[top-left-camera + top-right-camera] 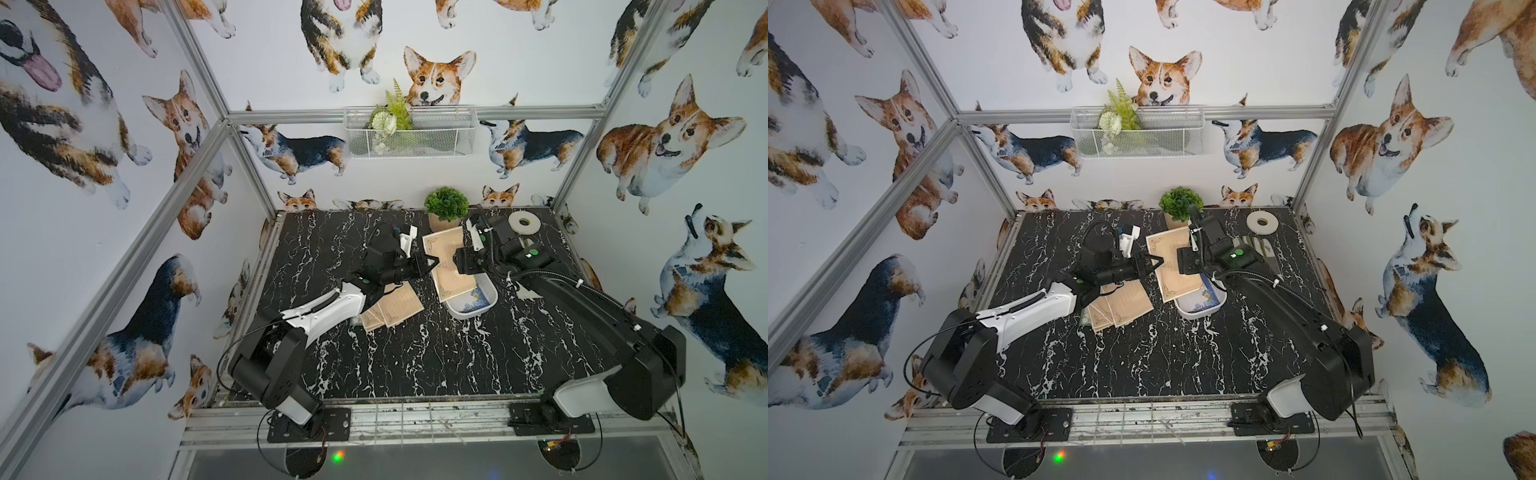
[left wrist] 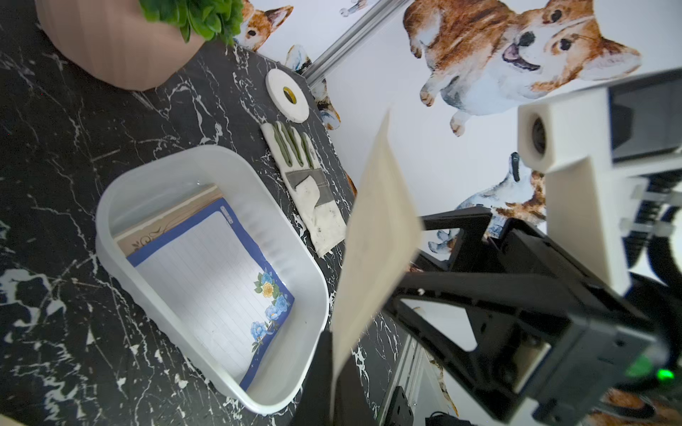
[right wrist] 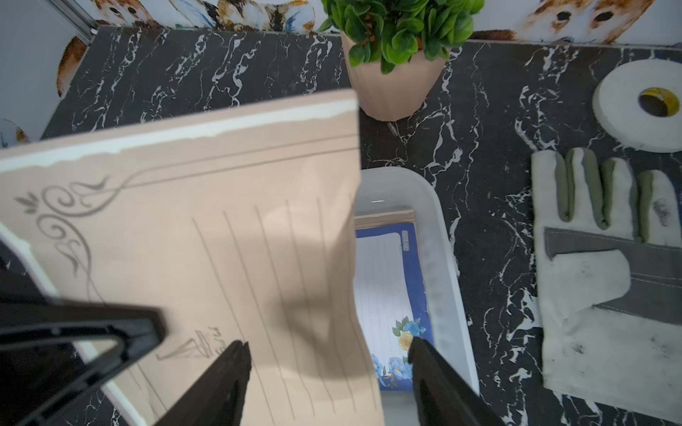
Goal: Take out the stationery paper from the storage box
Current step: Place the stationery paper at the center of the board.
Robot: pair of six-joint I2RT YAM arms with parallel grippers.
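Sheets (image 2: 206,273) in storage box (image 2: 291,258): two; tan sheet (image 2: 376,236) aloft: one.

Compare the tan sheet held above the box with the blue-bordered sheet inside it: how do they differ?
The tan sheet is held up tilted, pinched at its edge by the left claw; the blue-bordered sheet lies flat in the storage box. The tan sheet has scroll corners; the blue-bordered sheet is white with flowers. Both are ruled.
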